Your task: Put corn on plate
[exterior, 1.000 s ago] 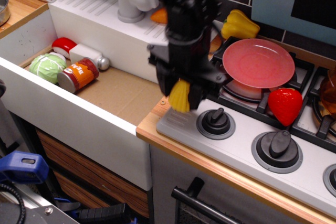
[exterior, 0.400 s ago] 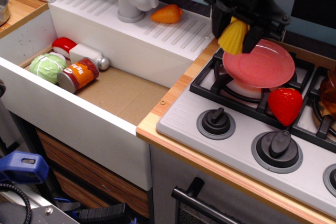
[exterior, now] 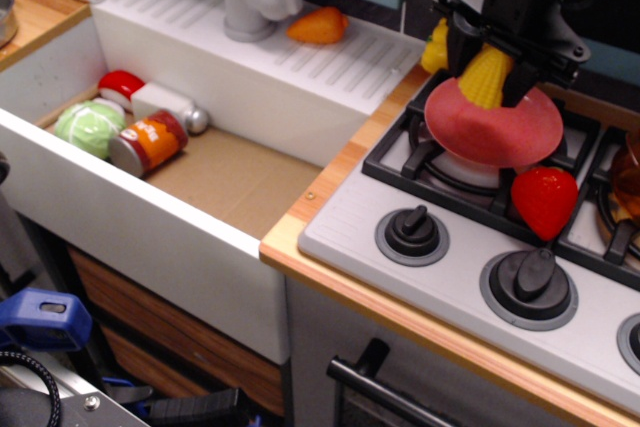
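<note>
A: Listing item one: the corn [exterior: 485, 77], ribbed yellow stub, is hanging clamped between the jaws of the end effector [exterior: 487, 79], over the far part of the plate [exterior: 490, 132].

B: Is it resting on the plate or hovering?

A: Cannot tell; its lower end is sitting over the plate's far part from this angle, and contact is not readable. Item two: the plate, pink-red, is lying on the burner grate of the stove surface [exterior: 350, 217]. It is looking tipped, its near edge hanging over the grate.

B: Neighbours?

A: Logging the strawberry [exterior: 545, 200] just beside the plate's near edge, and the yellow pepper [exterior: 436, 45] behind the end effector, partly hidden.

B: So what is the placing step asking for?

A: By my judgement: bringing the corn in toward the plate's middle, away from the rim, then lowering until it is bearing on the plate before letting the jaws part. Since the stub is domed and the plate seems tilted, dropping from height is risking a roll toward the strawberry; lifting straight up afterwards is avoiding a nudge.
</note>
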Robot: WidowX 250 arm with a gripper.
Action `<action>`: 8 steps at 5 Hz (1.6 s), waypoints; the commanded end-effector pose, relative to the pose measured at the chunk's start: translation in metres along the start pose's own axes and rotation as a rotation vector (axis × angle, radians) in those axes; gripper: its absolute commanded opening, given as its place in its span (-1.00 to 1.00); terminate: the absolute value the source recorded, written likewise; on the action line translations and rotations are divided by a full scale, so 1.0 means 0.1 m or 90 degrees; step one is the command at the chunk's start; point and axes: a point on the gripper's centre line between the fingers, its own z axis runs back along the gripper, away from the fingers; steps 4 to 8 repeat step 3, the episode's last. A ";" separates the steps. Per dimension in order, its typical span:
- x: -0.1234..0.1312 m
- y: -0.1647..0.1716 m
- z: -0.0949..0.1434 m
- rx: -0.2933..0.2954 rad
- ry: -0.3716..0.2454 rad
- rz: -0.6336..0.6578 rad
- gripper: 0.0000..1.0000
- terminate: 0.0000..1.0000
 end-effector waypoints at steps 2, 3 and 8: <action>0.05 0.04 0.10 -0.004 -0.042 0.019 1.00 -1.00; 0.05 0.04 0.10 -0.004 -0.042 0.019 1.00 1.00; 0.05 0.04 0.10 -0.004 -0.042 0.019 1.00 1.00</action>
